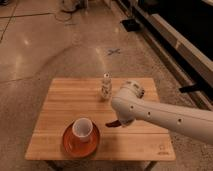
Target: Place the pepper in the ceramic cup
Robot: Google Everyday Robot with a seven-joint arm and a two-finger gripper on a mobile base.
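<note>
The pepper point(112, 123) is a small dark-red tapered item sticking out leftward from my gripper point(120, 121), which is shut on it and holds it just above the wooden table point(60, 105). The white ceramic cup point(81, 128) stands upright on an orange-red saucer point(75, 146) at the table's front left. The pepper's tip is a short way to the right of the cup. My white arm point(165, 116) comes in from the right and hides most of the fingers.
A small clear bottle with a white cap point(105, 86) stands at the table's back middle, just behind the arm. A dark bench or ledge point(170, 30) runs along the right of the floor.
</note>
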